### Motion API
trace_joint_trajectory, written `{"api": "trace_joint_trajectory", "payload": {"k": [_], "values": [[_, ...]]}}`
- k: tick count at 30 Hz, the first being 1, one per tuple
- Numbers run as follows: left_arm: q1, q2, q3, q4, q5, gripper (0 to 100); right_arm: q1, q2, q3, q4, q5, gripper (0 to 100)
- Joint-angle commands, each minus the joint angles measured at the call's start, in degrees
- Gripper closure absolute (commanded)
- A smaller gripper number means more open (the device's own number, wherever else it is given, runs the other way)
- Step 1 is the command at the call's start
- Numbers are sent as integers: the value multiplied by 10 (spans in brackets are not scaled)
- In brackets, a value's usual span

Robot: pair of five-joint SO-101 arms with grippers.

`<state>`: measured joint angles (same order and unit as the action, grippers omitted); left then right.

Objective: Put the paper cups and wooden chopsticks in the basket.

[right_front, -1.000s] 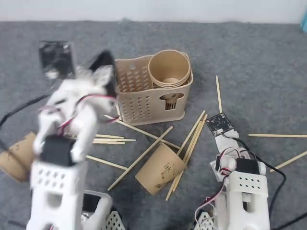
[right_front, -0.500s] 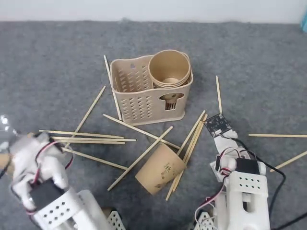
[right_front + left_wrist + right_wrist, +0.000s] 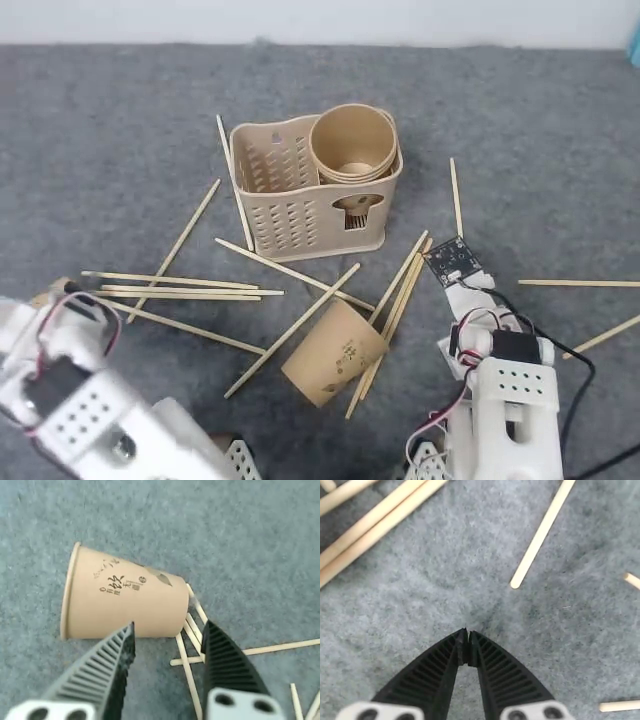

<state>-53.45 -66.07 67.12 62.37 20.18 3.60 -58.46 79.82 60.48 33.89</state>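
Note:
The beige basket (image 3: 300,205) stands mid-table with stacked paper cups (image 3: 352,145) in its right compartment. Another paper cup (image 3: 333,352) lies on its side in front of it, among several wooden chopsticks (image 3: 290,330). My left arm (image 3: 60,395) is at the front left. Its gripper (image 3: 169,626) is open just above a third paper cup (image 3: 125,597) lying on its side, with chopsticks (image 3: 190,630) at that cup's base. My right gripper (image 3: 466,636) is shut with nothing in it, low over bare carpet near loose chopsticks (image 3: 542,532).
Grey carpet covers the table. More chopsticks (image 3: 180,285) lie left of the basket, one (image 3: 455,195) to its right, and others (image 3: 575,283) at the right edge. My right arm (image 3: 500,385) sits at the front right.
My left arm has swung from beside the basket back to the front left, over the cup lying there. The right arm has not moved.

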Motion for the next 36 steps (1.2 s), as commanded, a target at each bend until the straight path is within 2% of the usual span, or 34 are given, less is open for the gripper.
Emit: {"api": "trace_joint_trajectory", "payload": {"k": [1,7,11,15,20,22,25,30,36], "values": [[-10,133,-113,38,22,782,2,-12,-5,7,10,991],[-103,333,-319,115,18,779,2,-12,-5,7,11,991],[-148,449,-417,177,-38,779,2,-12,-5,6,11,991],[-187,525,-469,200,-90,779,2,-12,-5,6,11,991],[-197,559,-462,196,-149,779,2,-12,-5,7,11,991],[-193,566,-450,166,-150,779,2,-12,-5,7,11,991],[-175,571,-416,74,-139,780,2,-12,-4,7,11,991],[-140,566,-356,-62,-52,780,2,-12,-4,7,11,991],[-89,566,-296,-180,64,780,2,-12,-4,15,11,991]]}}
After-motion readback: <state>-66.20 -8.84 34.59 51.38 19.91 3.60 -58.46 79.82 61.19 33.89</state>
